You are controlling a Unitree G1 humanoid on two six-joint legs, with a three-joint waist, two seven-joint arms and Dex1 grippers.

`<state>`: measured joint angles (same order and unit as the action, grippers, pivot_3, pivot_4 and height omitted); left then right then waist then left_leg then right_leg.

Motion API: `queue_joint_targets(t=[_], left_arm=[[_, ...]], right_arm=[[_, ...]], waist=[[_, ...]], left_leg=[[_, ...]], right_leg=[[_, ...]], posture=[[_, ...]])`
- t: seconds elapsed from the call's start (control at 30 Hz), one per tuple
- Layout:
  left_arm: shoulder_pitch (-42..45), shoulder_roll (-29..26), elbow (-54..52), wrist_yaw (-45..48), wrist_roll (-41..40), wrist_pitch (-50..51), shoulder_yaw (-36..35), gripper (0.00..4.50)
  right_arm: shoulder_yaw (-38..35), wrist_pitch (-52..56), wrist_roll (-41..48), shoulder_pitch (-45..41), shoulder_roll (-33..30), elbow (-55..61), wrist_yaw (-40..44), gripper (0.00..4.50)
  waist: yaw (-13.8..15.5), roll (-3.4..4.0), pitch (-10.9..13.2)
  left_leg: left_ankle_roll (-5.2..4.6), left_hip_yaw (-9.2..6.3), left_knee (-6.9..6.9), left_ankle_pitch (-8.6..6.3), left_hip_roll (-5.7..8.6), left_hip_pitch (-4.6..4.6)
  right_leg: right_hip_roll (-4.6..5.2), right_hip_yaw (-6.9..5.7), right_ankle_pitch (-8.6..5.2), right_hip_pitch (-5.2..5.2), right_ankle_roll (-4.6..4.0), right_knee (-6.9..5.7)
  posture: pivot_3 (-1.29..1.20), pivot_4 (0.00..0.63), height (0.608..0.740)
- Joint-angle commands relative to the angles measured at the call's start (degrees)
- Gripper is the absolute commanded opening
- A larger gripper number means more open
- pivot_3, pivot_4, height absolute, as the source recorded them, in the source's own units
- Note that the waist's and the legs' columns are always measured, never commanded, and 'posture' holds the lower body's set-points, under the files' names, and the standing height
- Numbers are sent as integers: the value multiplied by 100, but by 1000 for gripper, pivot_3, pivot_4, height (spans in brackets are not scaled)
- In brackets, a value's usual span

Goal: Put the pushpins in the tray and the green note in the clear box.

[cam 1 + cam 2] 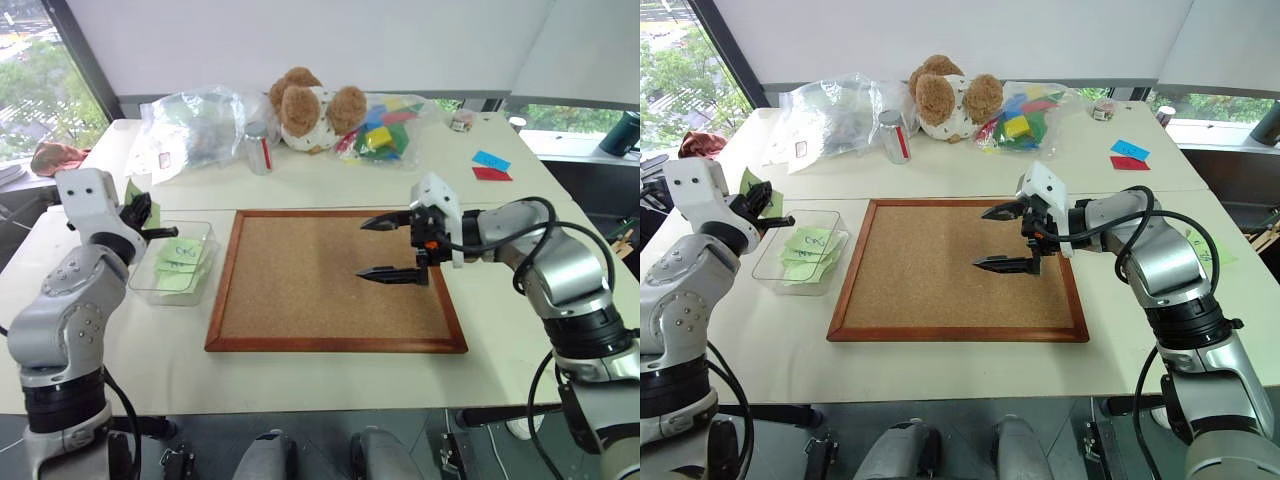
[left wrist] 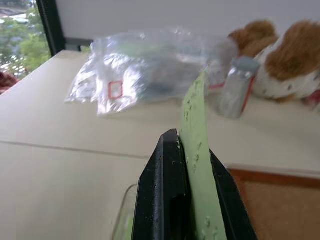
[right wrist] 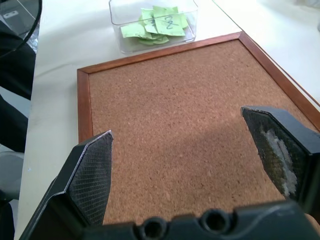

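You see pale tables by windows, with one cork board (image 1: 335, 282), one clear box (image 1: 178, 262) holding several scribbled notes, while the left gripper (image 1: 148, 218) pinches the green note (image 2: 200, 165) near above that box and the right gripper (image 1: 395, 246) is spread over the board.

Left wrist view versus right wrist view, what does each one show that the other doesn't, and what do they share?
Left wrist: the left end effector shut on a green note, with a clear plastic bag, a small bottle and a teddy bear behind. Right wrist: the open right end effector and scribbled green notes. Both: the cork board, the clear box and the table.
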<state>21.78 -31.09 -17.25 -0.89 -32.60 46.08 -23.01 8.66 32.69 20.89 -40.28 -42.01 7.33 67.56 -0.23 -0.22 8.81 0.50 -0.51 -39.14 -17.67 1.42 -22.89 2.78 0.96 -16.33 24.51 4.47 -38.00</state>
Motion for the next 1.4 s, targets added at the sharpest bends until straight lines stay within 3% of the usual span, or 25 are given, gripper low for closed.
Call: queue_joint_targets(t=[0.03, 0.23, 0.27, 0.33, 0.57, 0.6, 1.07, 1.4], left_arm=[[-36, -221, 190, 257, 382, -43, 281, 0], [-159, -309, 443, 524, 656, 185, 573, 0], [-166, -318, 462, 581, 648, 262, 581, 254], [-160, -307, 481, 633, 650, 376, 558, 812], [-114, -395, 460, 836, 719, 546, 481, 4179], [-85, -410, 435, 866, 727, 527, 462, 4379], [731, -784, 187, 1237, 525, 802, 239, 4379], [426, -1232, 5, 3366, -491, 903, 578, 4379]], right_arm=[[-112, -18, 86, -87, -6, 235, -22, 4468], [-157, 102, 173, -8, -40, 471, -70, 4468], [-161, 111, 168, 5, -48, 489, -85, 4491], [-167, 128, 159, 26, -61, 515, -113, 4500], [-185, 152, 127, 27, -57, 504, -215, 4500], [-179, 148, 123, 15, -54, 488, -223, 4500], [-198, 107, 89, -18, -98, 391, -227, 4500], [-475, 224, 81, 174, -479, 498, -329, 4500]], waist=[[-4, 0, 0], [-33, 0, 0], [-34, 0, 0], [-34, 0, 0], [-35, 0, 0], [-35, 0, 0], [-33, -2, 1], [-44, -2, 1]], left_leg=[[0, 0, 0, 0, 0, 0], [-1, 0, 4, -1, -1, 0], [-1, 0, 4, -1, -1, 0], [-14, 0, 4, -8, -1, -1], [-18, 0, 4, -10, -1, -1], [-17, 0, 4, -10, -1, 0], [-16, 0, 3, -10, -1, -2], [-5, 0, 5, -4, -1, -3]], right_leg=[[0, 0, 0, 0, 0, 0], [1, 0, 0, 2, 0, 0], [1, 0, 0, 3, 0, 0], [1, 1, 0, 3, 0, 0], [2, 1, 0, 4, 0, 0], [2, 1, 0, 4, 0, 0], [2, 0, 0, 5, 0, -1], [3, 0, 0, 6, -1, 1]], posture=[[0, 150, 740], [0, 150, 740], [0, 150, 740], [0, 150, 740], [0, 150, 740], [0, 150, 740], [0, 150, 740], [0, 150, 740]])
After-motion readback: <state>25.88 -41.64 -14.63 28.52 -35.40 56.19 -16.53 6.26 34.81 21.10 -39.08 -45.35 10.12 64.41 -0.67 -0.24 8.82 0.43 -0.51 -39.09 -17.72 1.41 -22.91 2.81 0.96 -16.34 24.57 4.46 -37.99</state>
